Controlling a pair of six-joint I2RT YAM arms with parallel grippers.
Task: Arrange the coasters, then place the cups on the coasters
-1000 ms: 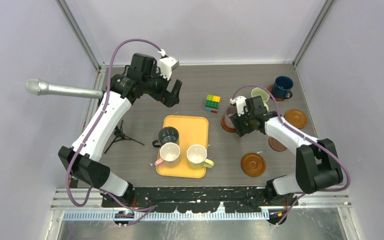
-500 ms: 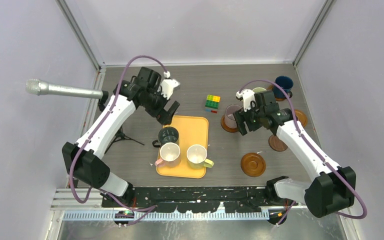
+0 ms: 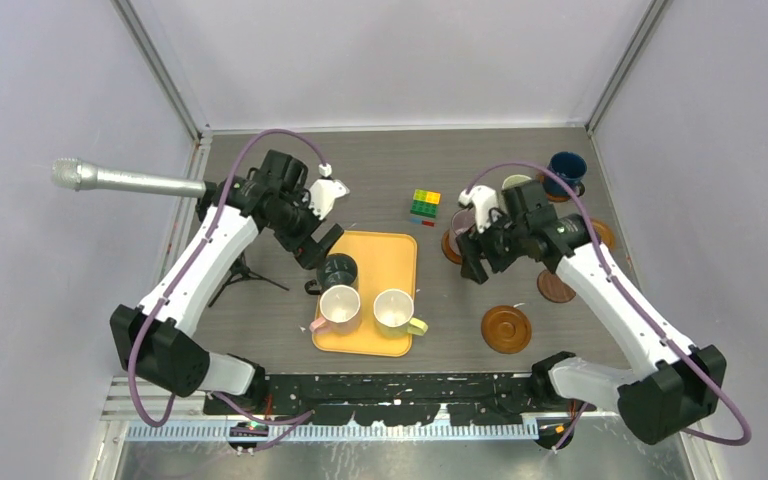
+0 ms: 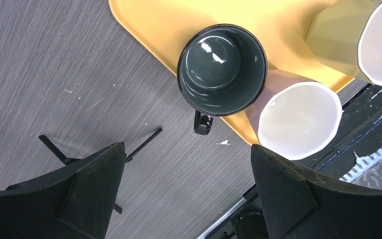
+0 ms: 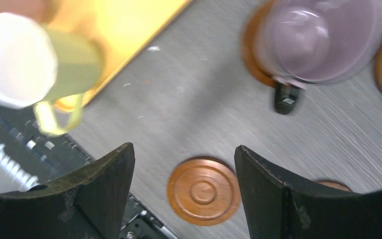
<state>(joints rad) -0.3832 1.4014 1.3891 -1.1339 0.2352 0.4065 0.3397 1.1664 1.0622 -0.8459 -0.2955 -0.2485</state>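
The grey wood-grain table (image 3: 480, 170) carries a smooth rectangular yellow-orange tray (image 3: 390, 255). The left gripper (image 4: 186, 149), fingers spread and empty, hangs over the glossy dark green mug (image 4: 222, 69) at the tray's edge. The right gripper (image 5: 183, 152), likewise spread, hangs above a ringed wooden coaster (image 5: 203, 191). The mauve mug (image 5: 321, 40) sits on a second coaster (image 5: 251, 57).

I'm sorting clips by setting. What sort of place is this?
Most likely a robot lab test cell, not a home kitchen: a grey table boxed in by plain walls, a left arm and a right arm mounted at its near edge, and a microphone reaching in from the side.
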